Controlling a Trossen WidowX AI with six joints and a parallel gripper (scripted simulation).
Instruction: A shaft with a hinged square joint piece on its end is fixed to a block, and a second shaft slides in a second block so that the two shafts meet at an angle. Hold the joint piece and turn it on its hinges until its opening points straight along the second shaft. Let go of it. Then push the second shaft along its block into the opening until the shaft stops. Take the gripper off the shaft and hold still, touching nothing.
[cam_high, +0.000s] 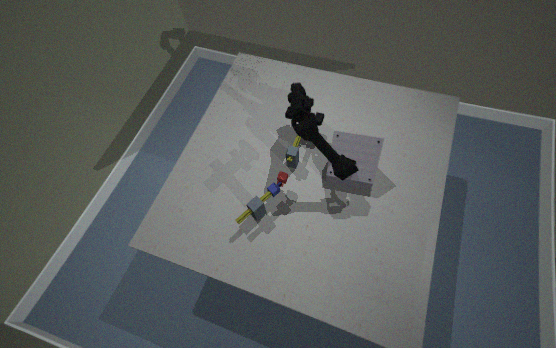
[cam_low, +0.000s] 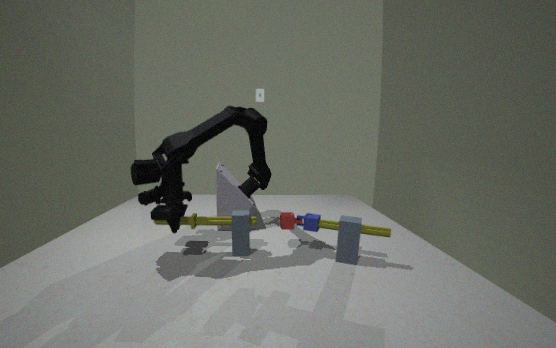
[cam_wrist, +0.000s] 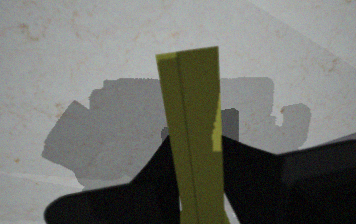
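My gripper (cam_low: 173, 223) (cam_wrist: 187, 137) is shut on the outer end of the yellow second shaft (cam_low: 210, 220) (cam_wrist: 192, 100) (cam_high: 297, 141). This shaft runs through a grey block (cam_low: 240, 239) (cam_high: 292, 156). Its inner end sticks out a little past the block, and a gap lies between it and the red joint piece (cam_low: 287, 220) (cam_high: 283, 177). The red piece hangs on a blue piece (cam_low: 312, 222) (cam_high: 273, 189) at the end of the fixed yellow shaft (cam_low: 372, 230) (cam_high: 244, 216). That shaft sits in another grey block (cam_low: 348, 240) (cam_high: 256, 208). In the wrist view only the shaft and the black fingers show.
The arm's grey wedge-shaped base (cam_low: 227, 196) (cam_high: 357, 150) stands behind the blocks. Everything sits on a pale square top (cam_high: 320, 260) bordered by a blue surround (cam_high: 495, 225). A wall with a small outlet plate (cam_low: 259, 95) is at the back.
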